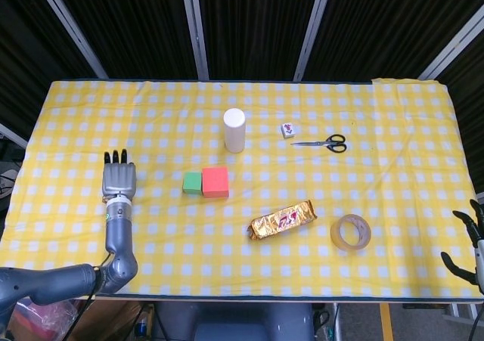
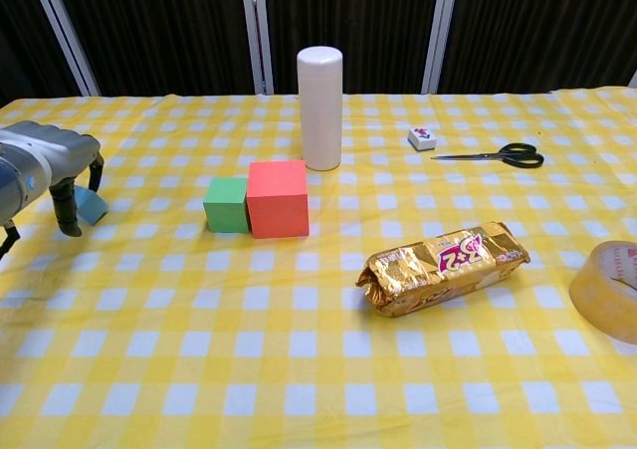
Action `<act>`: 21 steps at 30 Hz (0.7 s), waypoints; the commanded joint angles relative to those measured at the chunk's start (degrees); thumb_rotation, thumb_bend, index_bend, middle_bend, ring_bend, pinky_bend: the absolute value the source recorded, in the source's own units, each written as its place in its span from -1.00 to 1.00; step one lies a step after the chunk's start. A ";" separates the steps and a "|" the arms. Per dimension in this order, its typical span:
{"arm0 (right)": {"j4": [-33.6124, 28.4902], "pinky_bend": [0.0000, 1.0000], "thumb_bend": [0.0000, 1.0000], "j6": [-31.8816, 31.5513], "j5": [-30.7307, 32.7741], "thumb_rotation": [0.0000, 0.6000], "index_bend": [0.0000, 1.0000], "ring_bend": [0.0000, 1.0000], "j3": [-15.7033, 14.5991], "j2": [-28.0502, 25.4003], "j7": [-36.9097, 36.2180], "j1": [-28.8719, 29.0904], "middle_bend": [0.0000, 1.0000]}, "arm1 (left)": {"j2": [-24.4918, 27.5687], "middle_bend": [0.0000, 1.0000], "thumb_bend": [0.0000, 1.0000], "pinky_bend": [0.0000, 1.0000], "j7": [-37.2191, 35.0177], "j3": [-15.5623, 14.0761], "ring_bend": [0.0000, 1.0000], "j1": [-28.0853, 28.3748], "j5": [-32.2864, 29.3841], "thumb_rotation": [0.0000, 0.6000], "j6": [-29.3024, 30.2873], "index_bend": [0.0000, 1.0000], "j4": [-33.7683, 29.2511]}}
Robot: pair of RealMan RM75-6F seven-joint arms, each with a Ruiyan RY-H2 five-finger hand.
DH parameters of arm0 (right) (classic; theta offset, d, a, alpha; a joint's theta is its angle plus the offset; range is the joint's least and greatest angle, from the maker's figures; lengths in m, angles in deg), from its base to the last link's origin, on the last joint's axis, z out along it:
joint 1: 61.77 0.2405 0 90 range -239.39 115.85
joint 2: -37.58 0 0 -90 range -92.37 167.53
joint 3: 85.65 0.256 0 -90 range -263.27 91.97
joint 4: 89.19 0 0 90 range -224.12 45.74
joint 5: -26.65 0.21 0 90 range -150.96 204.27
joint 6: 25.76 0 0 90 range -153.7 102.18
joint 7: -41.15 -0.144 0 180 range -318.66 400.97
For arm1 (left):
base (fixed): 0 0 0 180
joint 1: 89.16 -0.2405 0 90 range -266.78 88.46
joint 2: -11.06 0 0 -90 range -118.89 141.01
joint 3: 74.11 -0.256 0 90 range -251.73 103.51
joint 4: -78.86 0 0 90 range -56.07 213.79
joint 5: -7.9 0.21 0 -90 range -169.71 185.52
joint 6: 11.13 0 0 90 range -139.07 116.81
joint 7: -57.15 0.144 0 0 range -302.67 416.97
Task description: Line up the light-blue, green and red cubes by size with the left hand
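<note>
1. Blue cube point(image 2: 92, 206) at far left of the chest view, on the cloth, under the left hand point(image 2: 48, 162); fingers point(image 2: 66, 210) curled down around it, one in front, one behind; whether it is gripped or only caged, cannot tell; the head view hides the cube under the hand point(image 1: 119, 179).
2. Green cube point(image 2: 227, 204) left of centre, touching the red cube point(image 2: 278, 198) on its right; the pair sits flat and well apart from the blue one; red largest, green mid, blue smallest.
3. White cylinder point(image 2: 319, 108) upright just behind the red cube.
4. Small tile point(image 2: 423, 137) and scissors point(image 2: 493, 155) at upper right; snack pack point(image 2: 444, 267) at lower centre-right; tape roll point(image 2: 608, 292) at right edge.
5. Right hand point(image 1: 473, 243) at lower right edge of the head view, off the table point(image 1: 393, 122); fingers spread, holding nothing.
</note>
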 commanded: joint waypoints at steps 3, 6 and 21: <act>-0.03 -1.00 -0.37 0.39 0.21 1.00 -0.61 -0.95 0.03 0.09 0.33 0.16 -1.00 | -0.03 -1.00 -0.69 -1.00 -0.64 0.23 -1.00 -0.06 1.02 1.00 0.01 -0.50 0.26; -0.05 -1.00 -0.37 0.57 0.34 1.00 -0.61 -0.95 0.06 0.08 0.36 0.22 -1.00 | 0.18 -1.00 -0.69 -1.00 -0.17 0.34 -1.00 -0.10 0.97 1.00 0.54 -0.40 0.03; 0.23 -1.00 -0.37 -0.31 -0.24 1.00 -0.61 -0.95 -0.06 -0.05 -0.64 -0.26 -1.00 | -0.06 -1.00 -0.69 -1.00 3.12 -0.34 -1.00 -0.75 0.18 1.00 2.37 -0.27 0.48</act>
